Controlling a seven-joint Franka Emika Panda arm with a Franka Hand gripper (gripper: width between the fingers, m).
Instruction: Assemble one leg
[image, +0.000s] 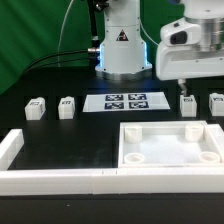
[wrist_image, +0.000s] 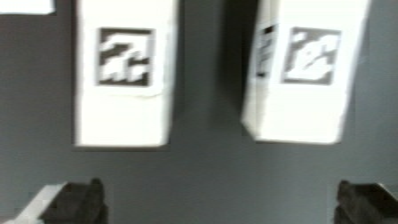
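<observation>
1. Pincer (wrist_image: 222, 203) is hanging wide open, its dark fingers (wrist_image: 71, 203) standing well apart and gripping nothing
2. It is hovering above two small white legs at the exterior view's right: the inner leg (image: 187, 103) and the outer leg (image: 217, 102), lying side by side but not touching on the black desk (image: 90, 135)
3. Both are filling the wrist view, tags facing the camera, neither one sitting between the fingers
4. The white tray (image: 170, 130) is lying just in front of them
5. The marker board (image: 127, 100) is lying beside the inner leg
6. A third leg (image: 67, 105) and a fourth leg (image: 35, 107) are resting past the marker board, at the exterior view's left
</observation>
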